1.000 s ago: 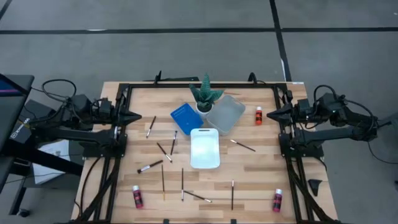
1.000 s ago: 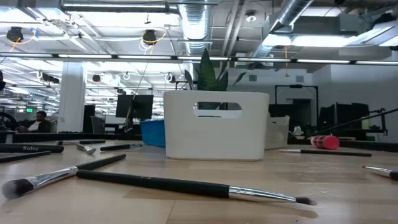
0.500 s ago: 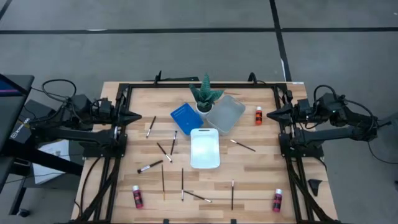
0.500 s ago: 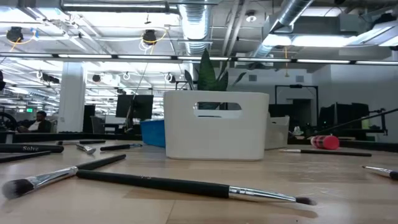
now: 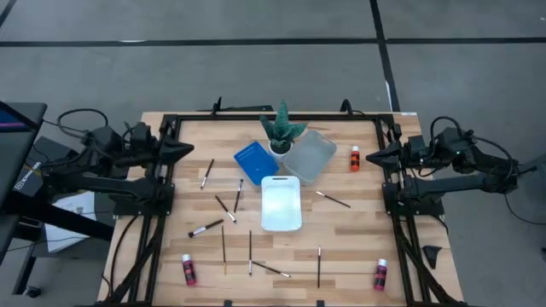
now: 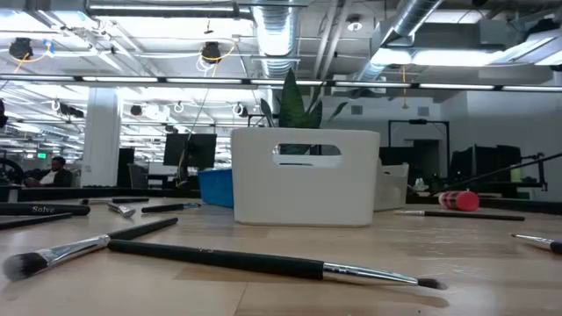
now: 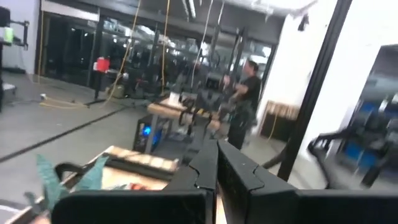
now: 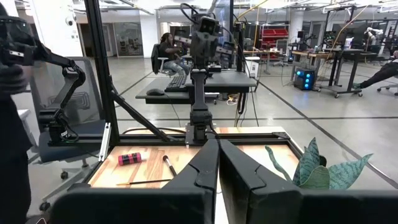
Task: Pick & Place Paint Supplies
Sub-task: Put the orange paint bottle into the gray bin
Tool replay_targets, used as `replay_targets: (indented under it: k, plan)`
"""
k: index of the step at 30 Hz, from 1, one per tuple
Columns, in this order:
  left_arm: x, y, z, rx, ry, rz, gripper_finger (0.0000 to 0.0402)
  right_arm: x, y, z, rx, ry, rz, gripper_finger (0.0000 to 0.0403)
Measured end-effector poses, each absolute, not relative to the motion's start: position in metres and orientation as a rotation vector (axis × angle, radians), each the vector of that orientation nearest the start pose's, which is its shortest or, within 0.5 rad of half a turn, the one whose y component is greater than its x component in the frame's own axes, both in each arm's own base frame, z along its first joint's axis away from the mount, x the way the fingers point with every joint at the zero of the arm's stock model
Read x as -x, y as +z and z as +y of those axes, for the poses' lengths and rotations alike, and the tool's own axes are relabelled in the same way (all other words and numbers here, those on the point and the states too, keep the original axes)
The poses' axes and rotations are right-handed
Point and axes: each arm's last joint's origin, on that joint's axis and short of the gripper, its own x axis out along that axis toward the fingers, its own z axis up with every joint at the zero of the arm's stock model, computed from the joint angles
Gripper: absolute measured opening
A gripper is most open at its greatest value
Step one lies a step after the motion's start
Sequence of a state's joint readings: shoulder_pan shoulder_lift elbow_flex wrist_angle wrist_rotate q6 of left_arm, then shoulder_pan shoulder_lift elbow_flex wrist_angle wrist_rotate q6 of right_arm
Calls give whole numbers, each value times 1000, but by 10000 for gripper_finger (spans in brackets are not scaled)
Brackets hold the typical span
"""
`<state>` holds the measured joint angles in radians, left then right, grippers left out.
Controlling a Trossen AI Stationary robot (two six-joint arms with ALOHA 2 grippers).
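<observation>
1. Landmark: white rectangular plastic tray (image 5: 281, 203) at the centre of the wooden slatted bench (image 5: 341, 243).
2. Left end effector (image 5: 189, 147) is up over the bench's left edge, well left of the white tray, fingers pressed together, holding nothing.
3. Right end effector (image 5: 370, 154) is at the right edge, well right of the tray, fingers also closed together, empty.
4. Thin dark-handled paintbrushes (image 5: 223, 207) lie scattered flat on the bench, mostly left of and below the tray; one brush (image 5: 333, 199) lies just right of it.
5. Small red bottles with white caps: one (image 5: 355, 158) up and right of the tray, one (image 5: 188, 269) near the bench's lower left corner, one (image 5: 380, 275) near the lower right.
6. Blue tray (image 5: 251, 161) and grey tray (image 5: 310, 155) sit just above the white tray, green potted plant (image 5: 282, 129) between them.
</observation>
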<state>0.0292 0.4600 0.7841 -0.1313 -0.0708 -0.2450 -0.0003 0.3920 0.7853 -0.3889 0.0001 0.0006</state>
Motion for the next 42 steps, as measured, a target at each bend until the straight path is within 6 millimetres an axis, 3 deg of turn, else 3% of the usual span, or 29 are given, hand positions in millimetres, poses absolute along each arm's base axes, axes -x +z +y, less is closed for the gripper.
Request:
replay_targets:
  k: [4, 13, 19, 25, 32, 37, 42]
  plan:
    - [-92, 383, 5, 278, 61, -290, 0, -76, 354, 0, -1, -1, -4, 10]
    - [-93, 383, 4, 342, 33, -295, 0, -76, 354, 0, 0, -1, -4, 10]
    - [-102, 388, 11, 357, 251, -383, 0, -79, 358, 0, 62, -5, -43, 10]
    - [-112, 392, 18, 413, 491, -468, 0, -84, 377, 0, -102, 8, -234, 10]
    - [-121, 388, 20, 500, 546, -470, 1, -90, 407, 1, -255, 78, -543, 10]
    - [-123, 387, 21, 527, 595, -480, 20, -95, 411, 1, -423, 132, -580, 10]
    - [-119, 389, 20, 520, 578, -487, 77, -96, 405, -8, -483, -156, -571, 11]
